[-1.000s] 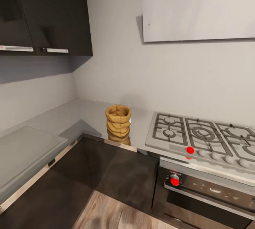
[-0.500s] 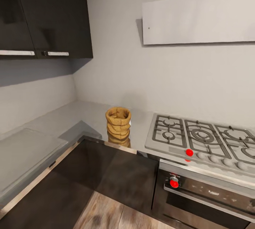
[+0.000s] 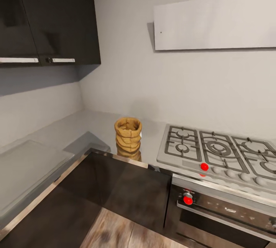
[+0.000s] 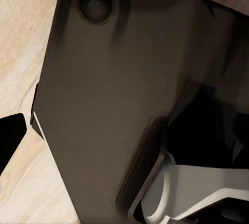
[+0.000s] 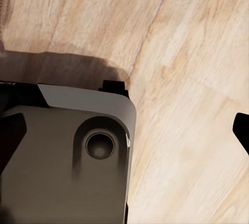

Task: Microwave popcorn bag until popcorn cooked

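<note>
The popcorn bag (image 3: 128,134), a tan wrinkled sack with a rolled rim, stands upright on the grey glossy countertop (image 3: 97,127) near the inner corner, just left of the hob. The microwave is out of view. In the left wrist view my left gripper (image 4: 124,141) hangs over the robot's dark base and the wooden floor, one black fingertip (image 4: 11,140) at the picture's edge. In the right wrist view my right gripper (image 5: 124,133) also points at base and floor, a black fingertip (image 5: 242,130) at the edge. Both stand wide open and hold nothing, far from the bag.
A steel gas hob (image 3: 218,150) with red knobs sits right of the bag over a dark built-in oven (image 3: 226,211). Dark wall cabinets (image 3: 50,17) hang at upper left, a pale hood (image 3: 214,19) at upper right. Dark cabinet fronts (image 3: 126,190) stand below the worktop.
The whole head picture has shifted slightly downward, so the camera has moved. The bag and both grippers hold the same places.
</note>
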`<state>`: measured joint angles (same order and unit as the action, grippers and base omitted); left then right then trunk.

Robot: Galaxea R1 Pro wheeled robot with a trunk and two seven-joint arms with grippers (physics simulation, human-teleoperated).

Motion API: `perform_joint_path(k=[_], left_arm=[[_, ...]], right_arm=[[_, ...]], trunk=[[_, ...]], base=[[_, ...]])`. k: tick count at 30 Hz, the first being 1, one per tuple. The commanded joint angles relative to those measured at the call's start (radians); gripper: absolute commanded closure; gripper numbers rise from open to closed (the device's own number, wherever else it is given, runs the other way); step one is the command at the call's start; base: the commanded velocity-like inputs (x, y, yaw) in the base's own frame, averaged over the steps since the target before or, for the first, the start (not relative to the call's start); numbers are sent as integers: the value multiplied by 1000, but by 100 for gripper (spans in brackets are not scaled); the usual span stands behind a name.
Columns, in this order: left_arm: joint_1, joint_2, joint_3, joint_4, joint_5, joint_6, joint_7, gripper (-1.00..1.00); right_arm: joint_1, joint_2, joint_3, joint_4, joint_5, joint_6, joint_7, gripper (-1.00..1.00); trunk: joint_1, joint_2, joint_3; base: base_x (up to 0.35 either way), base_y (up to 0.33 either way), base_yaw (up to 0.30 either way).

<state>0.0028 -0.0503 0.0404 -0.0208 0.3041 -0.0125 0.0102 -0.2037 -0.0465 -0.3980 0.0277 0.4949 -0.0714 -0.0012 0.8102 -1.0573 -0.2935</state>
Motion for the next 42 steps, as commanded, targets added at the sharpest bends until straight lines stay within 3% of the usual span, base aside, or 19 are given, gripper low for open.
perform_joint_path(k=[1,16,17,18,20,22,23,24,25,26,28,29,31,32,35,39,42], left_arm=[[0,0,3,-1,3,-1,1,-100],[0,-2,4,-1,3,0,1,-100],[0,-2,3,-1,3,0,1,-100],[0,-2,3,-1,3,0,1,-100],[0,-2,3,-1,3,-1,1,-100],[0,-2,3,-1,2,-1,1,-100],[0,-2,3,-1,2,-1,1,-100],[0,-2,3,-1,2,-1,1,-100],[0,-2,3,-1,2,0,1,-100],[0,-2,3,-1,1,-1,1,-100],[0,-2,3,-1,1,-1,0,-100],[0,-2,2,-1,1,-1,0,-100],[0,-2,1,-1,1,-1,-1,-100],[0,-2,1,-1,1,-1,-1,-100],[0,-2,1,-1,1,-1,-1,-100],[0,-1,2,-1,1,-1,-1,-100],[0,-1,2,-1,2,0,-1,-100]], right_arm=[[-1,-1,-9,3,8,-5,-1,-100],[-2,6,-9,-11,15,-6,10,-100],[-2,12,-6,-29,15,-5,12,-100],[-2,34,0,-85,15,1,15,-100],[-2,94,8,-245,13,70,17,-100],[-2,163,37,-440,10,226,20,-100],[-2,199,80,-553,9,324,32,-100],[-2,215,117,-623,7,384,47,-100],[-2,221,177,-716,3,464,82,-100],[-2,221,212,-772,1,513,112,-100],[-4,221,274,-927,-3,689,225,-100],[-21,221,280,-959,-10,753,257,-100],[-125,221,288,-1016,-55,909,322,-100],[-165,221,289,-1024,-79,950,332,-100],[-336,221,292,-1043,-188,1092,348,-100],[-513,221,292,-1047,-258,1119,350,-100],[-645,221,291,-1040,-277,1119,348,-100]], trunk=[[0,-1,-1],[0,-1,-1],[0,-1,-1],[0,-1,-1],[0,-1,-1],[0,-1,-1],[0,-1,-1],[0,-1,-1],[0,-1,-1],[0,-1,-1],[0,-1,-1],[0,-1,-1],[0,-1,-1],[0,-1,-1],[0,-1,-1],[0,-1,-1],[0,-1,-1]], base=[[0,0,0],[0,0,0],[0,0,0],[0,0,0],[0,0,0],[0,0,0],[0,0,0],[0,0,0],[0,0,0],[0,0,0],[0,0,0],[0,0,0],[0,0,0],[0,0,0],[0,0,0],[0,0,0],[0,0,0]])
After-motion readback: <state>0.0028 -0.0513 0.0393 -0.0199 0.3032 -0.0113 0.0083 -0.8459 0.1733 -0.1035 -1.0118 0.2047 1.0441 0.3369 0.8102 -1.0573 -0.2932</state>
